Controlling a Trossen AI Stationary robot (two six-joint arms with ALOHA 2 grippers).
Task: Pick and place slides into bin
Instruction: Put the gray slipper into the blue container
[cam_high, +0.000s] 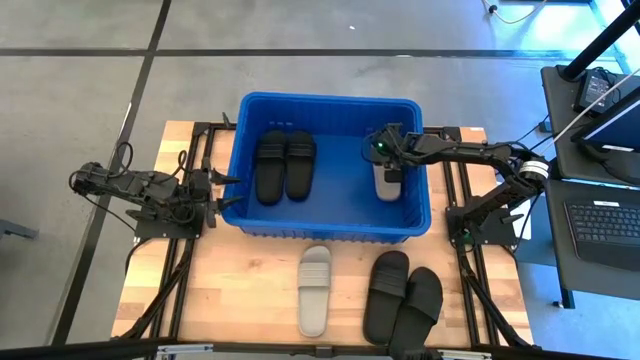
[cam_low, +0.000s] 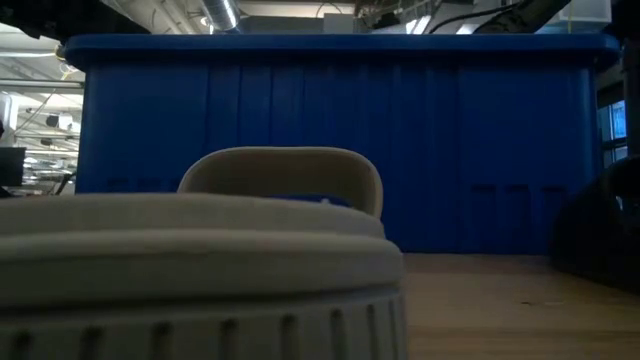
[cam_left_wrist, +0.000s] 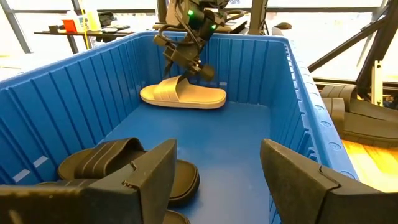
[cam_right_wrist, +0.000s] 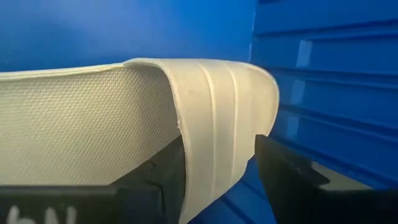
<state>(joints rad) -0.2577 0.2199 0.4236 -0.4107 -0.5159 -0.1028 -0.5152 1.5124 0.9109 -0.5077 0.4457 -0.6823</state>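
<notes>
The blue bin (cam_high: 330, 98) stands at the middle of the table. On its floor, at the left, a pair of black slides (cam_high: 285, 165) lies flat, and a grey slide (cam_left_wrist: 183, 95) rests on its sole near the right wall. My right gripper (cam_left_wrist: 186, 68) reaches down into the bin, open, with its fingers on either side of that slide's strap (cam_right_wrist: 211, 124). My left gripper (cam_high: 232, 190) waits open at the bin's left rim, level, with nothing between its fingers. My right gripper comes at the grey slide's strap (cam_right_wrist: 205, 162) slanting down from above, one finger (cam_right_wrist: 158, 180) under the strap and the other (cam_right_wrist: 286, 180) outside it with a gap. Whether the inner finger touches the strap, I cannot tell. The slide lies flat on the bin floor.
On the wooden table in front of the bin lie a grey slide (cam_high: 314, 290) and two black slides (cam_high: 385, 295) (cam_high: 418, 308) side by side. In the low view the grey slide (cam_low: 200, 270) fills the foreground before the bin's wall (cam_low: 450, 150).
</notes>
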